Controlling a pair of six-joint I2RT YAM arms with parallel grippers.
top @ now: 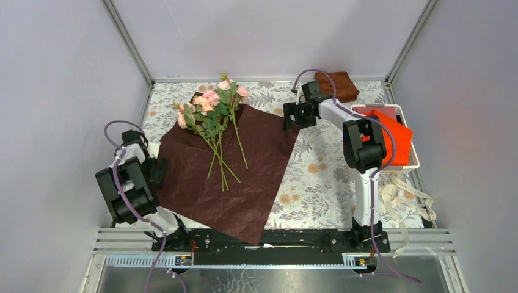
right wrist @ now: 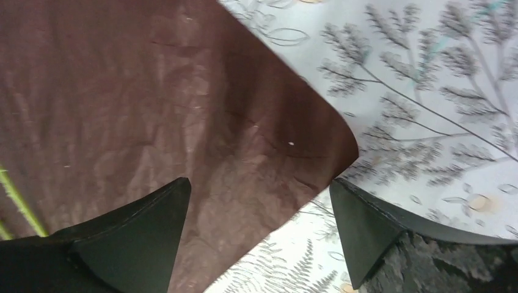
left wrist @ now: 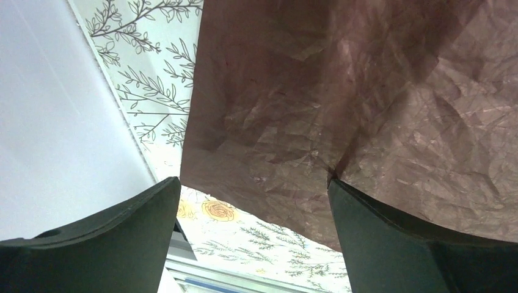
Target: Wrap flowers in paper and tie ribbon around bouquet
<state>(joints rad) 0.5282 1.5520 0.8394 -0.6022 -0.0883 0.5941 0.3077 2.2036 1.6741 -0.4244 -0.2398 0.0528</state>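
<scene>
Judging from the desk, the job has barely begun: the paper lies spread flat as a diamond, darker side up, with no fold made. The flowers lie loose on its far half, blooms at the far corner and stems pointing toward the middle, so placing looks done and rolling is left. The ribbon sits in a loose heap near the desk's right edge, well apart and untied. The left pincer gapes wide over the paper's left edge and the right pincer gapes wide over its right corner; neither holds anything.
</scene>
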